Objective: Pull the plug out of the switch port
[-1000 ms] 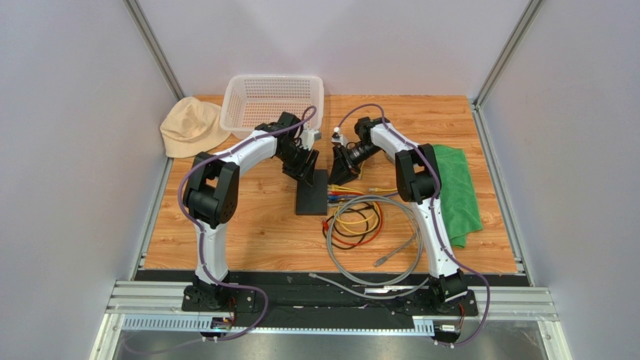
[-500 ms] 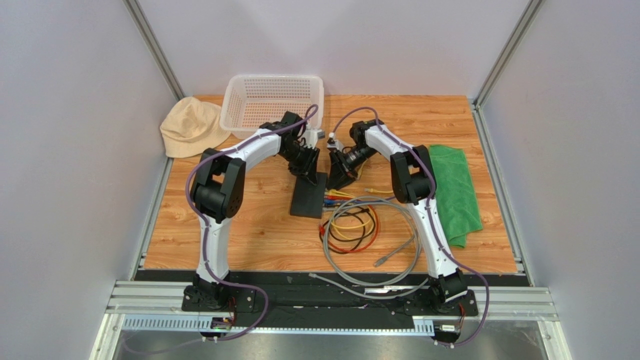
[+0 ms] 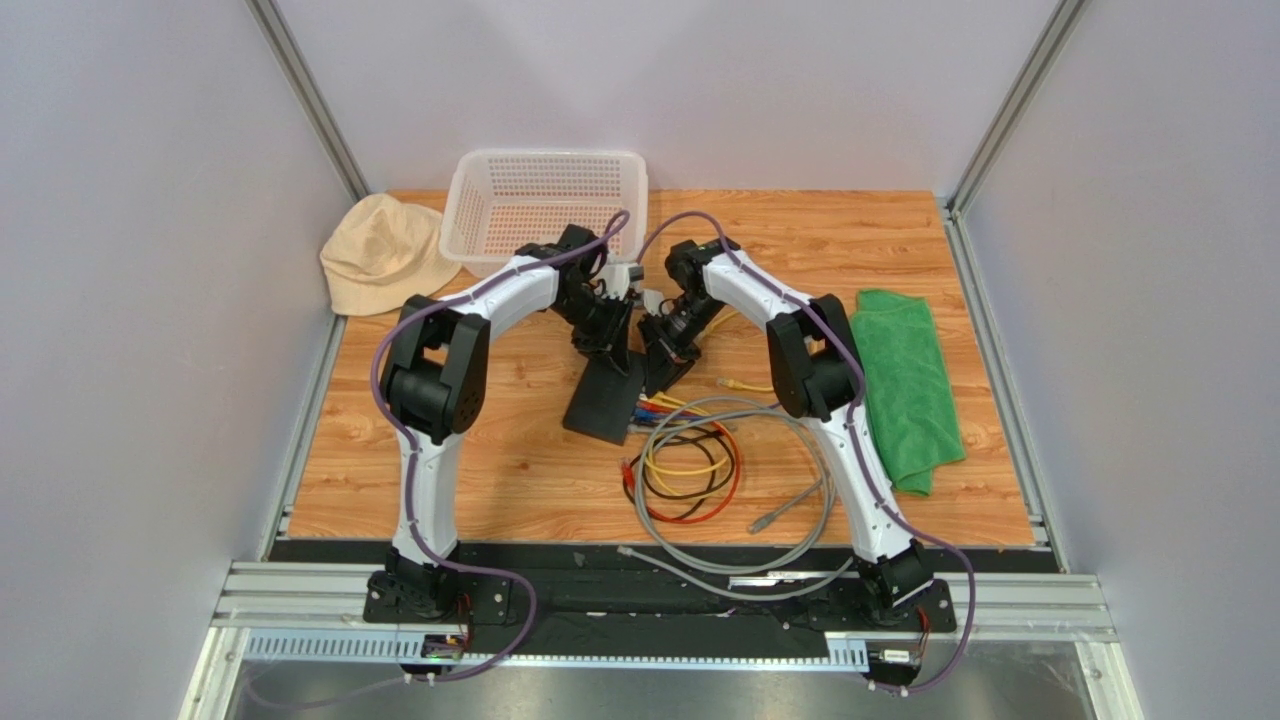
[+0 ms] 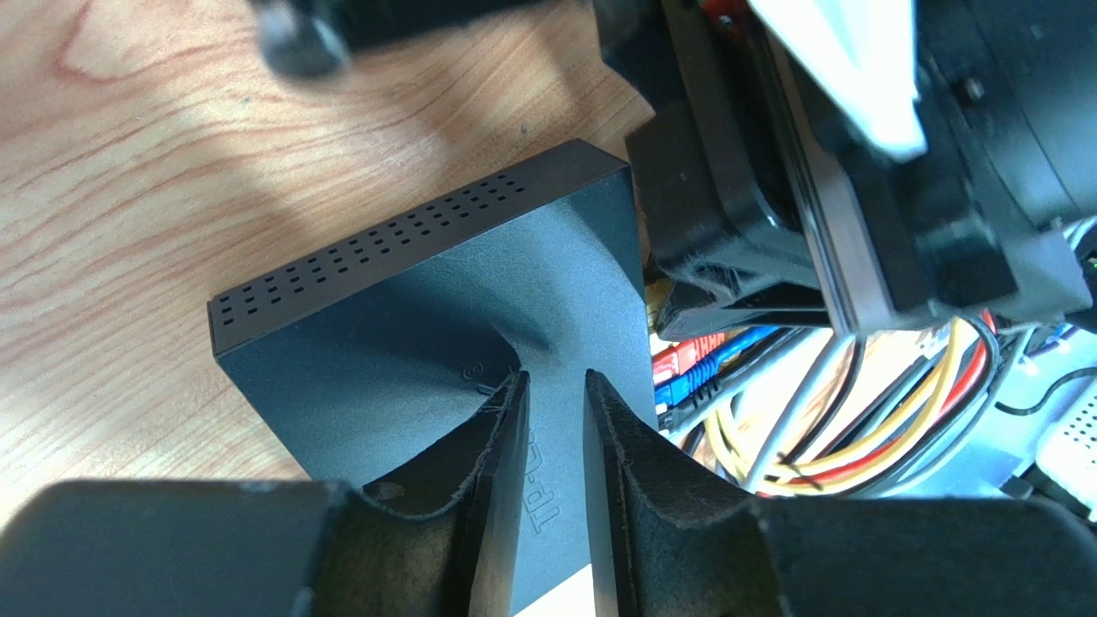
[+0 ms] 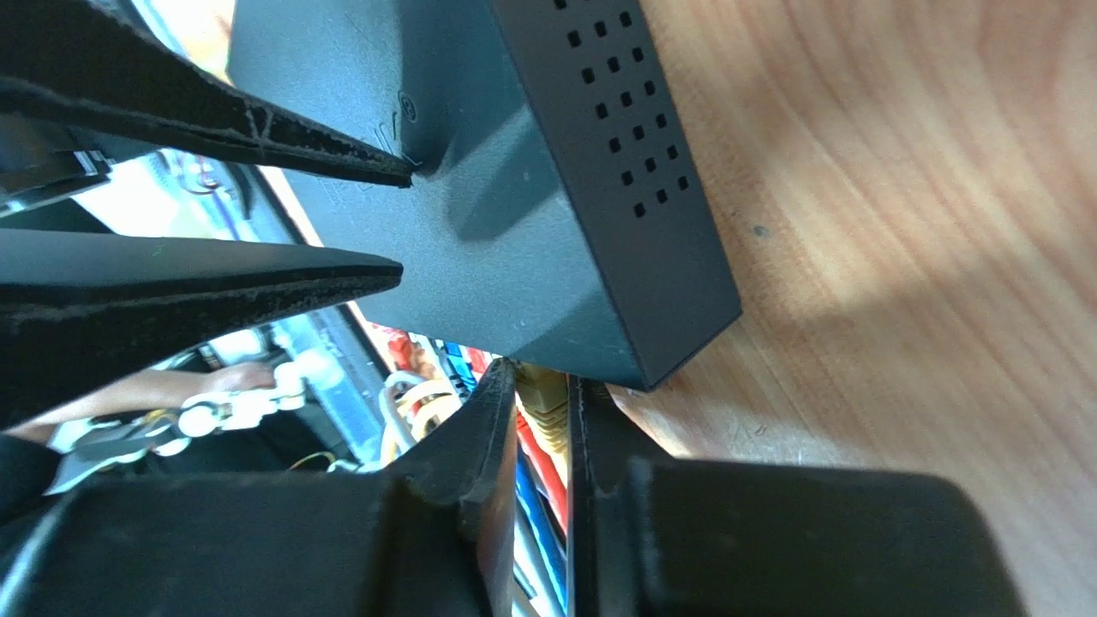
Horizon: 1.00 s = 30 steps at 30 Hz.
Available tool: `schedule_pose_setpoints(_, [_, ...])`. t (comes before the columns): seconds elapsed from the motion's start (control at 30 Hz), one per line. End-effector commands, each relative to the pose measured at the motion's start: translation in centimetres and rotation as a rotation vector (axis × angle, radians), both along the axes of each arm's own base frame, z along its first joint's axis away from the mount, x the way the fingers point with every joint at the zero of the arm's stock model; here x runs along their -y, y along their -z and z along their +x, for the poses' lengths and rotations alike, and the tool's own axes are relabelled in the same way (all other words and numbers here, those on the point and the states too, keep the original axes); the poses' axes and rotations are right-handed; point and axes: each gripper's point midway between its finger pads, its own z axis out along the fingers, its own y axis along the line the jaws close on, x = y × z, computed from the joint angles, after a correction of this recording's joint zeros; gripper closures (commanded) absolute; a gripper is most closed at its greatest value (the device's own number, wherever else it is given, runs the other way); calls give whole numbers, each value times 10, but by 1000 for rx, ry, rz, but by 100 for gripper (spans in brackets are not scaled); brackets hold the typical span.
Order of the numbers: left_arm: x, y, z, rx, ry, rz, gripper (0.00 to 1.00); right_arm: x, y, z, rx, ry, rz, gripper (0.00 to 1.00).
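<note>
The switch, a flat matte-black box, lies tilted on the wooden table with coloured cables plugged into its right edge. My left gripper stands over the switch with its jaws a narrow gap apart. Its fingertips rest on the top face and nothing is between them. My right gripper is shut on a yellow plug right at the port edge of the switch. From above, the left gripper and the right gripper meet over the switch's far end.
Red and blue plugs sit beside the yellow one. A coil of coloured cables and a grey cable loop lie right of the switch. A white basket, a beige hat and a green cloth border the work area.
The right gripper moved towards the near side onto the port edge and closed on the yellow plug. The left jaws narrowed. The switch turned, its near end swinging left, and the cable coil followed.
</note>
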Motion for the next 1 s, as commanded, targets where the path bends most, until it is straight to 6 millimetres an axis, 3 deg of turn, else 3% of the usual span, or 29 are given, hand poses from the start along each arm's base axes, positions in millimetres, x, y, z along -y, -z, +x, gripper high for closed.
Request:
schedule_pose_setpoints(0.0, [-8, 41, 2, -17, -8, 64, 68, 29, 75, -35, 12, -112, -326, 95])
schedule_pose_setpoints(0.13, [-8, 40, 2, -23, -16, 47, 69, 56, 79, -40, -12, -114, -394, 100])
schedule_pose_setpoints(0.27, [-1, 29, 1, -7, 20, -21, 71, 63, 66, -29, -58, -51, -293, 98])
schedule_pose_setpoints(0.3, [2, 25, 1, -5, 28, -44, 71, 63, 63, -27, -68, -40, -272, 94])
schedule_pose_setpoints(0.37, [6, 19, -1, -9, 33, -72, 70, 59, 56, -20, -67, -22, -220, 89])
schedule_pose_setpoints(0.53, [4, 32, -11, -31, 58, -32, 70, 39, 51, -16, -119, 19, -122, 72])
schedule_pose_setpoints(0.7, [14, 33, -21, -35, 101, -34, 70, 26, 59, -14, -152, 67, -113, 69])
schedule_pose_setpoints(0.97, [13, 34, -22, -37, 106, -22, 70, 21, 65, -15, -198, 124, -142, 65])
